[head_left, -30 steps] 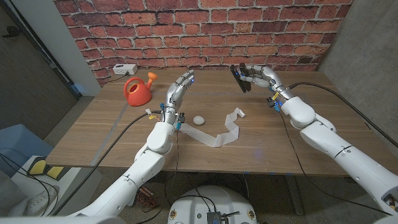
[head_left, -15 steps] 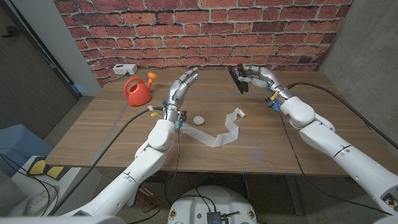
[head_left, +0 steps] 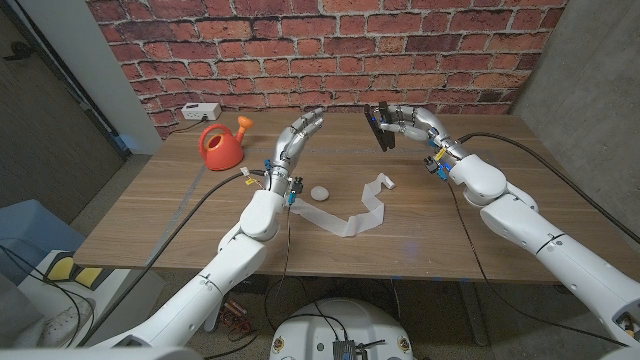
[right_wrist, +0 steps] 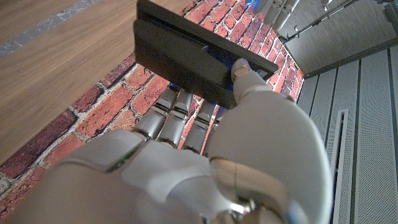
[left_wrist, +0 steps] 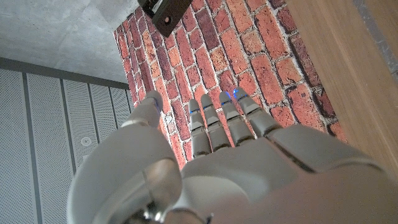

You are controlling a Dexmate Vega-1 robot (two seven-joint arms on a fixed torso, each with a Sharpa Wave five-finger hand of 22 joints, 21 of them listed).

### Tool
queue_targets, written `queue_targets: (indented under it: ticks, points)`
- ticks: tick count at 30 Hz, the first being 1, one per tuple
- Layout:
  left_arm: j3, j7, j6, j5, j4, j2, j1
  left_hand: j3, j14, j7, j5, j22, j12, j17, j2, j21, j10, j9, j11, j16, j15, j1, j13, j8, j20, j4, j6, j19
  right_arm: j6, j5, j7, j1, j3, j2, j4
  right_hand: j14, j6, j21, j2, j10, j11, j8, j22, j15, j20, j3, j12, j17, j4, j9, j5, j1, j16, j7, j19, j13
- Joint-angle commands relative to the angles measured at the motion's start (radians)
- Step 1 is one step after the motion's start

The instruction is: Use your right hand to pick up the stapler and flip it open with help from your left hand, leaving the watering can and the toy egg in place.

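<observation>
While the right hand (head_left: 412,122) grips the black stapler (head_left: 381,126) above the table's (head_left: 180,215) far edge, the left hand (head_left: 297,138) hovers nearby, fingers straight and apart, holding nothing; watering can (head_left: 221,145) and toy egg (head_left: 320,192) sit on the wood

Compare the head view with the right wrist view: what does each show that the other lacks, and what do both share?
Head view alone: the orange watering can, the toy egg and a white paper strip on the table, plus a white power strip at the wall.

Right wrist view alone: a close look at the thumb and fingers pressed on the stapler's flat side.

Both: the right hand gripping the black stapler, the left hand's fingers apart nearby, brick wall, wooden table.
</observation>
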Motion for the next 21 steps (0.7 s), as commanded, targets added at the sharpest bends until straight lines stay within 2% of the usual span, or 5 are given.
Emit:
queue_targets:
  ticks: [1,7,9,12,21]
  points:
    - [0.007,0.002,0.034,0.018,-0.022,0.017,-0.004,0.001,0.006,-0.01,0.007,0.002,0.001,0.0,-0.007,0.0,0.007,0.005,-0.007,0.003,-0.097,0.031,0.006,0.0,0.008,-0.012,-0.001,0.001,-0.012,0.029,0.029,0.004,-0.01,0.004,-0.008,0.014,0.037,0.009,0.021,0.123,-0.027,0.001,0.005,-0.169,-0.068,0.006,0.007,0.002,0.006,0.001,0.003,-0.002,0.003,0.01,0.006,0.005]
    - [0.013,-0.007,0.06,0.029,-0.038,0.032,-0.01,-0.016,0.005,-0.034,0.014,0.001,-0.001,-0.002,-0.046,-0.001,0.004,0.006,-0.018,0.0,-0.112,0.066,0.007,-0.001,0.002,-0.009,-0.009,0.004,-0.021,0.071,0.06,0.011,-0.013,0.011,-0.005,0.015,0.036,0.01,0.021,0.125,-0.026,0.0,0.006,-0.17,-0.068,0.006,0.007,0.002,0.005,0.001,0.003,-0.001,0.002,0.01,0.006,0.004]
    - [0.015,-0.009,0.064,0.03,-0.042,0.035,-0.012,-0.035,0.007,-0.037,0.025,0.001,0.0,-0.003,-0.082,-0.001,0.006,0.006,-0.023,-0.002,-0.121,0.077,0.008,-0.001,-0.003,-0.005,-0.01,0.005,-0.024,0.068,0.06,0.012,-0.015,0.009,-0.006,0.015,0.037,0.01,0.021,0.125,-0.025,-0.001,0.006,-0.17,-0.067,0.006,0.007,0.002,0.005,0.001,0.003,-0.001,0.002,0.011,0.006,0.005]
    - [0.017,-0.007,0.078,0.036,-0.052,0.04,-0.012,-0.048,0.01,-0.044,0.038,0.001,0.001,-0.004,-0.107,-0.001,0.009,0.007,-0.031,-0.002,-0.128,0.091,0.01,0.0,-0.008,-0.002,-0.009,0.008,-0.026,0.077,0.065,0.011,-0.016,0.009,-0.011,0.016,0.035,0.011,0.021,0.124,-0.025,-0.002,0.006,-0.17,-0.066,0.005,0.007,0.002,0.005,0.002,0.003,0.0,0.002,0.012,0.006,0.005]
    - [0.025,-0.011,0.081,0.035,-0.05,0.039,-0.018,-0.056,0.017,-0.05,0.052,0.002,0.003,-0.003,-0.122,0.0,0.015,0.008,-0.035,-0.002,-0.133,0.105,0.012,0.002,-0.012,0.003,-0.003,0.012,-0.039,0.096,0.079,0.005,-0.018,0.003,-0.033,0.016,0.037,0.012,0.021,0.124,-0.026,-0.002,0.006,-0.169,-0.065,0.004,0.006,0.002,0.005,0.002,0.003,-0.001,0.0,0.013,0.006,0.006]
